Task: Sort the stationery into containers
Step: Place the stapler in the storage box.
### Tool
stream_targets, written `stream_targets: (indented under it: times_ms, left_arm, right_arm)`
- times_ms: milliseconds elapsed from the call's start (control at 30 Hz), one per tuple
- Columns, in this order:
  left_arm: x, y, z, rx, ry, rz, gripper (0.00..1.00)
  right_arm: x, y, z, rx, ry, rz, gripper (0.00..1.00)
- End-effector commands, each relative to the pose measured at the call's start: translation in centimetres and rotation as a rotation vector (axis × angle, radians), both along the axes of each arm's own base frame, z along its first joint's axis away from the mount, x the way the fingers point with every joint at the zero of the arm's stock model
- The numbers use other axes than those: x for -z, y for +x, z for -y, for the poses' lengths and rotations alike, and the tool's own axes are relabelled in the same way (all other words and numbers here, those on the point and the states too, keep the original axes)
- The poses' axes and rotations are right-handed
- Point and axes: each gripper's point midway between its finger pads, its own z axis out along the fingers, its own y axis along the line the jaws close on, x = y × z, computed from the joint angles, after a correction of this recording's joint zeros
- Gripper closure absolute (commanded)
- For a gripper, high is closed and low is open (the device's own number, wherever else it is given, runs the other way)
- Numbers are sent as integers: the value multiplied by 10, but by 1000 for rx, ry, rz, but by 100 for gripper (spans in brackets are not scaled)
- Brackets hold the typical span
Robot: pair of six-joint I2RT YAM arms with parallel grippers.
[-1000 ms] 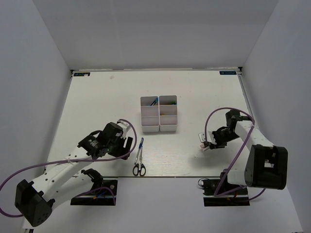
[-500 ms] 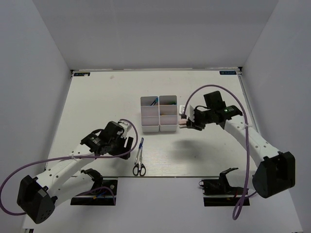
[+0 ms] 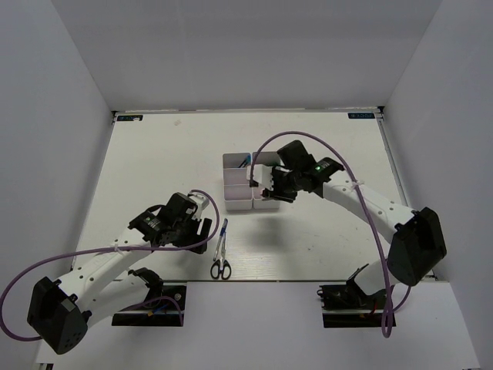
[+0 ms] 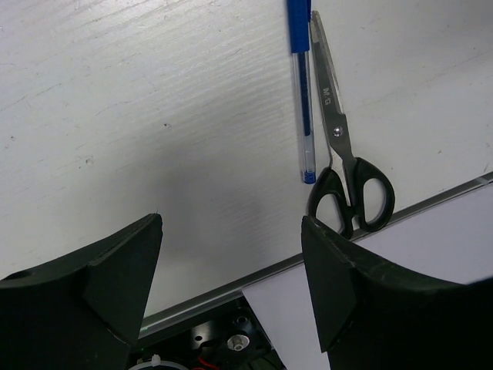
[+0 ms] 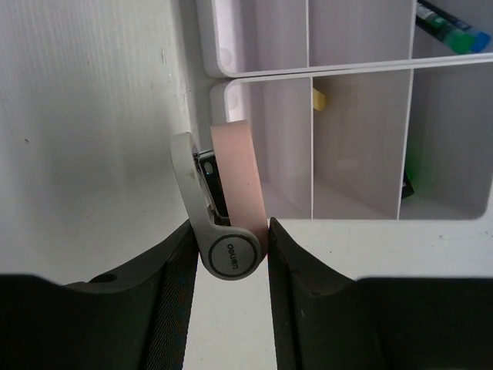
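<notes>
The white bins [image 3: 252,181] stand as a two-by-three block at mid-table, also in the right wrist view [image 5: 362,146]. My right gripper [image 3: 259,190] [image 5: 229,248] is shut on a pink-and-grey stapler-like piece [image 5: 235,185] and holds it over the near edge of the block. Black-handled scissors [image 3: 220,260] [image 4: 348,176] and a thin blue pen [image 3: 223,230] [image 4: 303,92] lie side by side near the table's front edge. My left gripper [image 3: 202,230] [image 4: 231,266] is open and empty just left of them. A green marker [image 5: 449,28] and a small yellow piece [image 5: 319,99] lie in bins.
The table's front metal edge [image 4: 254,274] runs just below the scissors. Purple cables loop over both arms [image 3: 308,142]. White walls enclose the table on three sides.
My right arm has swung from the right side of the table leftward to the bins, carrying the pink-and-grey piece. The left arm has barely moved.
</notes>
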Motion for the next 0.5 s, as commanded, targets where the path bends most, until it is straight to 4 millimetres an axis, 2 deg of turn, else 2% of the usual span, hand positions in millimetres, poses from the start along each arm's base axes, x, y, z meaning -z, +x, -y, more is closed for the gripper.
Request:
stream_targets:
  times_ms: [0, 133, 267, 467]
  left_arm:
    - [-2, 1, 3, 12, -23, 10, 17]
    - [-2, 1, 4, 16, -26, 7, 17]
    - [-2, 0, 5, 20, -30, 5, 17]
    - [-3, -1, 5, 26, -36, 6, 17]
  right_arm:
    - [-8, 13, -2, -11, -66, 92, 100]
    - [4, 23, -4, -15, -134, 115, 100]
    - [6, 33, -9, 0, -156, 148, 100]
    - [10, 45, -6, 36, -207, 186, 100]
